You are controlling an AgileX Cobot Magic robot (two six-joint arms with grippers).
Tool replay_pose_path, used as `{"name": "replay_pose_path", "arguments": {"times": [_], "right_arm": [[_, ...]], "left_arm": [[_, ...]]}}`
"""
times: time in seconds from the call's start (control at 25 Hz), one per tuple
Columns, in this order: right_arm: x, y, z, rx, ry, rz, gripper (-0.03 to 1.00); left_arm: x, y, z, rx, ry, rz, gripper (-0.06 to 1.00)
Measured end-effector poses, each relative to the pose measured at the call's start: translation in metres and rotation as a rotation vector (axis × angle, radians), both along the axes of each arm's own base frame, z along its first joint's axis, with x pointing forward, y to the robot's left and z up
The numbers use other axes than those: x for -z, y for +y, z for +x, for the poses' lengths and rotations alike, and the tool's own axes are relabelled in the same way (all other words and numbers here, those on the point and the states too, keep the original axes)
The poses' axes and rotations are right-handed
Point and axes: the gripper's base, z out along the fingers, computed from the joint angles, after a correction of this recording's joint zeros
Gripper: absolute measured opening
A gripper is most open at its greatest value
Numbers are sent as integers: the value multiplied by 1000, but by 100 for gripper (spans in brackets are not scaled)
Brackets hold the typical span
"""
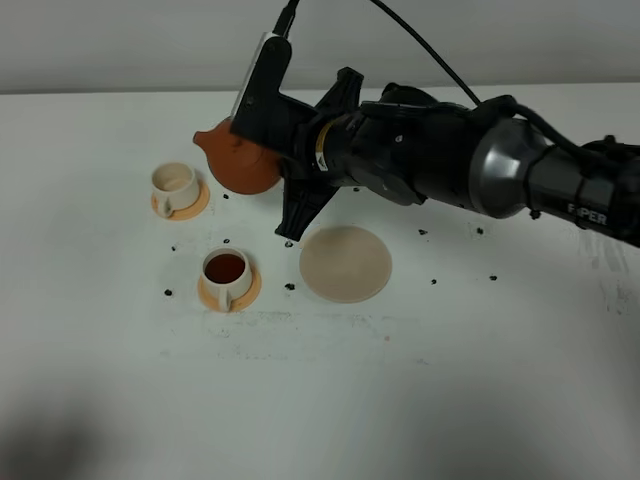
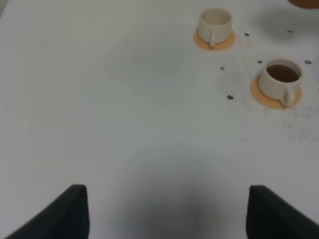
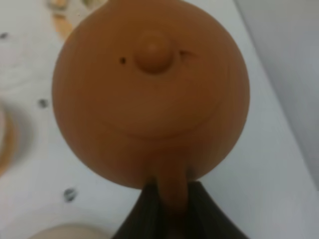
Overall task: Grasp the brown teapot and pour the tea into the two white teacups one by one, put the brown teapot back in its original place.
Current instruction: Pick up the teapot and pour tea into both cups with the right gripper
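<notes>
The brown teapot point(image 1: 238, 160) hangs above the table, tilted, with its spout pointing left toward the far white teacup point(image 1: 173, 181), which looks empty on its orange saucer. The near teacup point(image 1: 226, 270) holds dark tea. My right gripper point(image 1: 283, 160) is shut on the teapot's handle point(image 3: 172, 191). The lid knob point(image 3: 153, 55) faces the right wrist camera. The beige coaster point(image 1: 345, 263) lies bare, right of the near cup. My left gripper point(image 2: 169, 216) is open and empty above bare table. Both cups show in its view, the empty one point(image 2: 215, 21) and the filled one point(image 2: 281, 78).
Small dark specks point(image 1: 290, 286) lie scattered on the white table point(image 1: 400, 380) around the cups and coaster. The right arm point(image 1: 480, 170) reaches in from the right across the back of the table. A grey wall runs behind.
</notes>
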Motion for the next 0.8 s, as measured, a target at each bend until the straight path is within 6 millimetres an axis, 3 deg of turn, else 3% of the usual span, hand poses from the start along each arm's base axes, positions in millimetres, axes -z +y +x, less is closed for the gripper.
{"name": "replay_pose_path", "arguments": {"times": [0.36,0.8], "right_arm": [[20,27,30,-75,-99,-83,11],[47,43,48,-115,-148,-154,11]], "left_arm": [[0,0,0,0,1,0,66],[0,0,0,0,1,0,66]]}}
